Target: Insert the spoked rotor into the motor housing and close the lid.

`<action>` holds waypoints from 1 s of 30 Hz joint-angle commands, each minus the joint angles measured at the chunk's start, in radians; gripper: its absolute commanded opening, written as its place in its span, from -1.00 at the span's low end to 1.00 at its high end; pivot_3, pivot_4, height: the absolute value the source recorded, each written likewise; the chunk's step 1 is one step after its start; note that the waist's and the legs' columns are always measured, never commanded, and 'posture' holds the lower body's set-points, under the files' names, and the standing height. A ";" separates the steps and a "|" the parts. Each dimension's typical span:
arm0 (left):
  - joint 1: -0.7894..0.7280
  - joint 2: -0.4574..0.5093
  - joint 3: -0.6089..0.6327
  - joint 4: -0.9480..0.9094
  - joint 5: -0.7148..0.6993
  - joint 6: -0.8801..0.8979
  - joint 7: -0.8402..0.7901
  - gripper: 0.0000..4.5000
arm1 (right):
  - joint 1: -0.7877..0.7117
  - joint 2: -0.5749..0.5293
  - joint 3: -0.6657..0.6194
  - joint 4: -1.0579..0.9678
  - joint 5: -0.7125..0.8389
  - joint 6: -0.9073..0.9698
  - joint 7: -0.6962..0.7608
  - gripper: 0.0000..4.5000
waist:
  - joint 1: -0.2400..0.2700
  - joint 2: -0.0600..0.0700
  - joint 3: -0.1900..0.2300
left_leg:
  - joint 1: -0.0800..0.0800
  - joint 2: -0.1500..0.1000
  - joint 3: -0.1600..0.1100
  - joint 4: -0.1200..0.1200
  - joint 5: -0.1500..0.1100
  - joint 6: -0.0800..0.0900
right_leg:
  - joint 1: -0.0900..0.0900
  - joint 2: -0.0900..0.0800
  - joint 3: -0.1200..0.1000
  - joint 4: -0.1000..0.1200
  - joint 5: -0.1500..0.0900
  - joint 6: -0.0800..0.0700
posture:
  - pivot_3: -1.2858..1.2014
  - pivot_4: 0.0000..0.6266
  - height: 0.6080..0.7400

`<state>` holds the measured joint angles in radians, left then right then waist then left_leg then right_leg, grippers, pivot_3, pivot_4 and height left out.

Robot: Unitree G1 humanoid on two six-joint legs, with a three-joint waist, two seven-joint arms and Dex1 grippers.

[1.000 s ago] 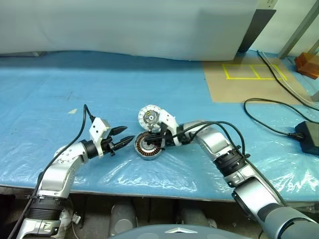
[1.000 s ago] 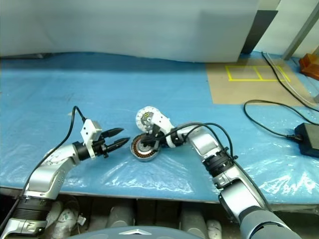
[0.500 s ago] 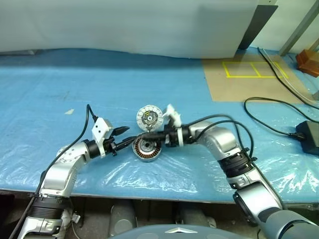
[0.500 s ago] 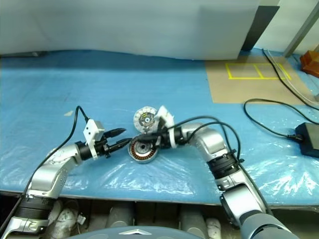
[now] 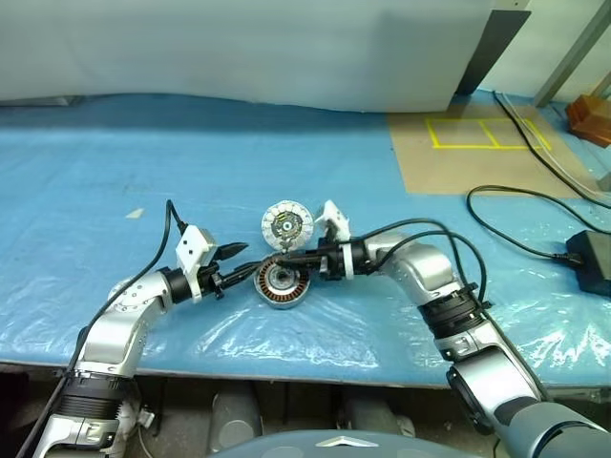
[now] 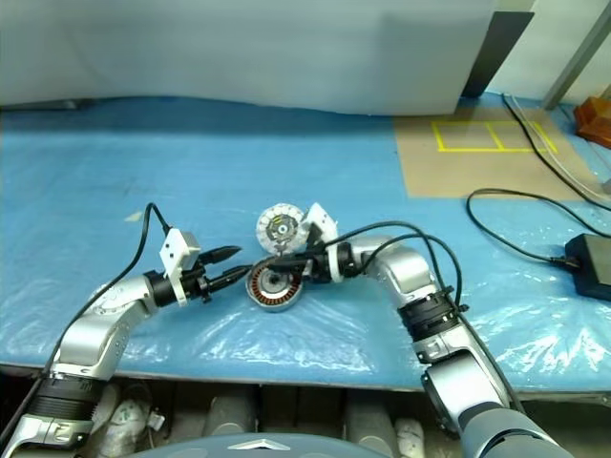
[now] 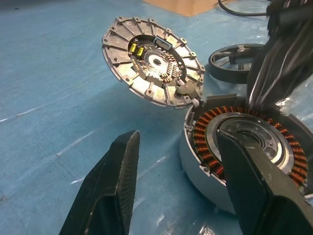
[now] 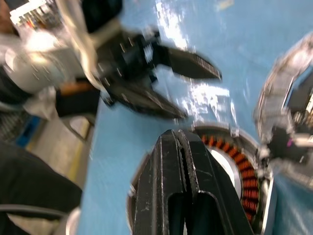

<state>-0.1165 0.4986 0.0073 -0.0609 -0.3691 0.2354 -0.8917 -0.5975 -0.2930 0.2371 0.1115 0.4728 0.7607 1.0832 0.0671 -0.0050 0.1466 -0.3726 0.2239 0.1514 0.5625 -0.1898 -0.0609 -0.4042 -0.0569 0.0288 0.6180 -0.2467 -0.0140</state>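
Observation:
The motor housing (image 5: 280,284) lies on the blue sheet, its copper windings ringing a silvery centre (image 7: 247,147). The lid (image 5: 287,225) stands tilted up at the housing's far rim, its inner face with circuitry (image 7: 154,61) showing. The spoked rotor (image 7: 240,55) lies flat on the sheet just right of the housing. My right gripper (image 5: 282,258) is shut and empty; it points left and hovers level just above the housing (image 8: 234,164). My left gripper (image 5: 240,261) is open and empty, just left of the housing, with one finger (image 7: 115,181) on each side of the view towards its rim.
Crinkled blue plastic sheet (image 5: 143,153) covers the table. A brown board with yellow tape squares (image 5: 477,143) lies at the far right. A black cable and power adapter (image 5: 587,256) lie to the right. The table's front edge (image 5: 286,367) runs close below both arms.
My right gripper has lifted off the housing's centre and turned a little. The left gripper has kept still. The camera shifted slightly.

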 commanded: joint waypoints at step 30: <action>-0.044 -0.022 -0.068 -0.116 -0.046 0.012 -0.053 0.16 | -0.069 -0.473 -0.122 -0.291 0.040 0.049 0.153 -0.98 | 0.008 -0.001 0.004 | 0.002 0.001 0.000 0.000 -0.001 -0.002 | 0.001 0.001 0.000 0.000 0.000 0.000 | 0.03 -0.52 1.00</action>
<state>-0.1444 0.4804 -0.0515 -0.1393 -0.4006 0.2511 -0.9332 -0.6632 -0.7336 0.0932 -0.1590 0.5423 0.8511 1.2012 0.0751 -0.0059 0.1502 -0.3705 0.2248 0.1510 0.5622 -0.1907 -0.0626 -0.4023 -0.0555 0.0290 0.6179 -0.2472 -0.0143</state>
